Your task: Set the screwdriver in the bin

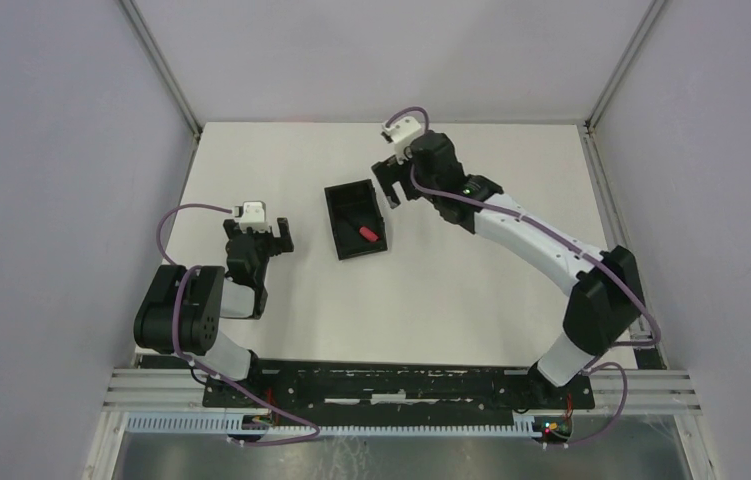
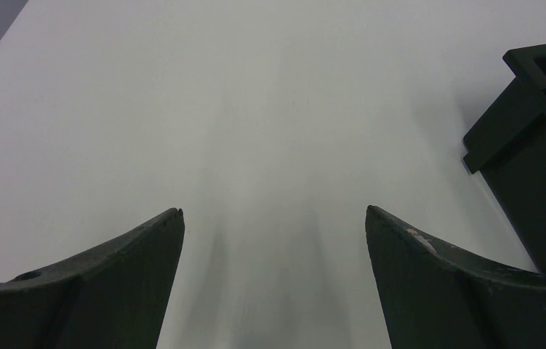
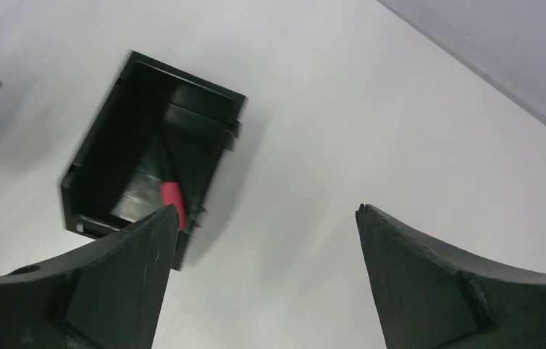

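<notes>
The black bin (image 1: pixel 356 219) stands near the middle of the white table. The screwdriver (image 1: pixel 369 233) lies inside it, its red handle toward the bin's near right corner. My right gripper (image 1: pixel 391 186) is open and empty, just right of the bin's far end and above the table. In the right wrist view the bin (image 3: pixel 121 156) shows at upper left with the red handle (image 3: pixel 171 198) partly behind my left finger (image 3: pixel 121 276). My left gripper (image 1: pixel 273 233) is open and empty, left of the bin. The bin's outer wall (image 2: pixel 539 167) shows at the right of the left wrist view.
Grey enclosure walls surround the table (image 1: pixel 451 310) on the left, right and far sides. A metal rail (image 1: pixel 401 385) with the arm bases runs along the near edge.
</notes>
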